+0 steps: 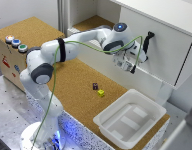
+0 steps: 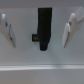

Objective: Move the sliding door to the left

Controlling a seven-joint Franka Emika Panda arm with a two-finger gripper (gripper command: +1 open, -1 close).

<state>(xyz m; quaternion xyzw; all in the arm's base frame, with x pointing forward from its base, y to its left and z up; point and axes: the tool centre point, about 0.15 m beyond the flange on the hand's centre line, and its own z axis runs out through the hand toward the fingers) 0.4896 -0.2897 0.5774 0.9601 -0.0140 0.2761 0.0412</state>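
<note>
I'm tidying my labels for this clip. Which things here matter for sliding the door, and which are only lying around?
For the job:
sliding door
black handle
gripper, open

Lying about:
white plastic tray
yellow block
dark block
button box

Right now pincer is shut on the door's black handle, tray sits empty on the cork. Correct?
Not shut. The wrist view shows the pincer open, its fingers apart on either side of the black handle of the sliding door, not touching it. The white tray does sit empty on the cork.
</note>
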